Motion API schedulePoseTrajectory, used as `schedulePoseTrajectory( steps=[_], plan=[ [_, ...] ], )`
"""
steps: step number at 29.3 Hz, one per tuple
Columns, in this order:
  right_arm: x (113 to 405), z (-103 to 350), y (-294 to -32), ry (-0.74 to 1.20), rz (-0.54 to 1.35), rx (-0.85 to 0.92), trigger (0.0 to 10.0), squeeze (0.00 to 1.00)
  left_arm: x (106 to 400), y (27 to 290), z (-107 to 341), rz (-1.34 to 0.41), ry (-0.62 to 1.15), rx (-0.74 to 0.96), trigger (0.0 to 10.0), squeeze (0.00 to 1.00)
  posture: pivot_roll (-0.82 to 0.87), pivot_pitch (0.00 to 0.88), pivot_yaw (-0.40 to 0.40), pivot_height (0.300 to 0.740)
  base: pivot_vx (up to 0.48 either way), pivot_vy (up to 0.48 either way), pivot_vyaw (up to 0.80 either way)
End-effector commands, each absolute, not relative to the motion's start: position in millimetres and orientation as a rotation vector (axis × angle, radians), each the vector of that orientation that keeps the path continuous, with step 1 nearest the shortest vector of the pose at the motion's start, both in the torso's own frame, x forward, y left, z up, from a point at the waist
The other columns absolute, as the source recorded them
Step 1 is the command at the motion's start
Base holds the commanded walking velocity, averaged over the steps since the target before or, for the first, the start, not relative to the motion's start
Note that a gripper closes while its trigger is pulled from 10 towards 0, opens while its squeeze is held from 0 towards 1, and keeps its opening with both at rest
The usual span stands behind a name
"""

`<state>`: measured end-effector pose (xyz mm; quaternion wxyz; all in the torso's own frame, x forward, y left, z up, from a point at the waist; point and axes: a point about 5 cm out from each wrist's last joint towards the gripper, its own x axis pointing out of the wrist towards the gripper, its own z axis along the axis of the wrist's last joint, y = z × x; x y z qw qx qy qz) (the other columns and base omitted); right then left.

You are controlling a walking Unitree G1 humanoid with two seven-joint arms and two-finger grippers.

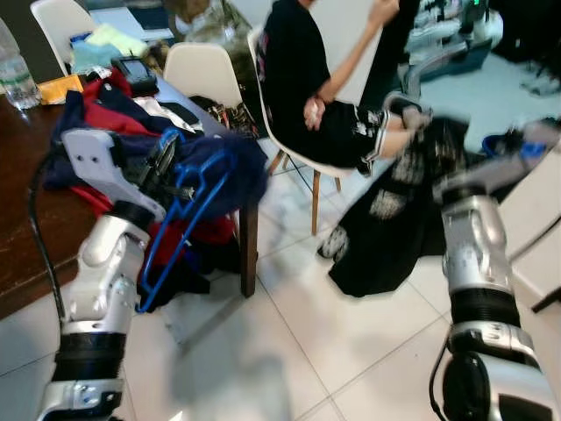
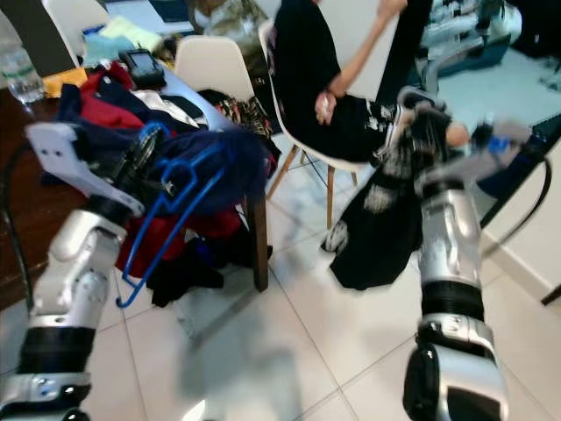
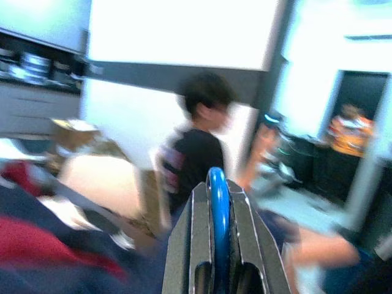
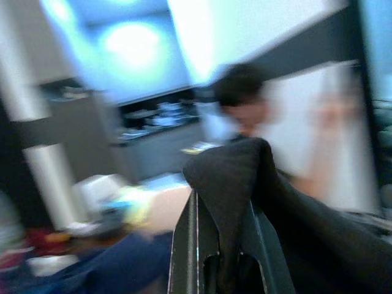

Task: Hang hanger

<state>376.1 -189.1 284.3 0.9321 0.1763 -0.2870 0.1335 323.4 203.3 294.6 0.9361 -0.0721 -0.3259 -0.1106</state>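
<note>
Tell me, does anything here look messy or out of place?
Yes. Clothes lie heaped on the wooden table, spilling over its edge. The left claw grips a bare blue hanger, while the right claw pinches a black garment that droops toward the floor.

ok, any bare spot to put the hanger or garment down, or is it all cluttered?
Free: white tile floor between the two arms, in front of the table leg. Also bare dark table near its front edge, left of the clothes pile. Crowded: the pile's side, and around the seated person, where the black garment hangs from the right gripper.
</note>
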Motion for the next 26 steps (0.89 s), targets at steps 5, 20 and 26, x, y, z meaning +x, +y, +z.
schedulePoseTrajectory(
  steps=[5, 20, 26],
  plan=[
    [370.2, 302.1, -144.4, -0.624, 0.477, 0.3, 10.0, 0.0, 306.9, 205.7, 338.4, -0.208, -0.821, -0.134, 10.0, 0.0, 0.16, 0.105, -0.088, 0.74, 0.419, 0.0, 0.8],
    [354.5, 313.8, -85.1, -0.628, 0.711, 0.364, 10.0, 0.0, 273.5, 257.3, 387.0, 0.139, -0.862, 0.09, 10.0, 0.0, 0.19, 0.104, -0.099, 0.74, 0.406, 0.0, 0.8],
    [350.1, 319.8, -71.6, -0.635, 0.753, 0.371, 10.0, 0.0, 277.3, 259.6, 372.3, 0.173, -0.78, 0.101, 10.0, 0.0, 0.2, 0.104, -0.106, 0.74, 0.393, 0.0, 0.8]
  ],
)
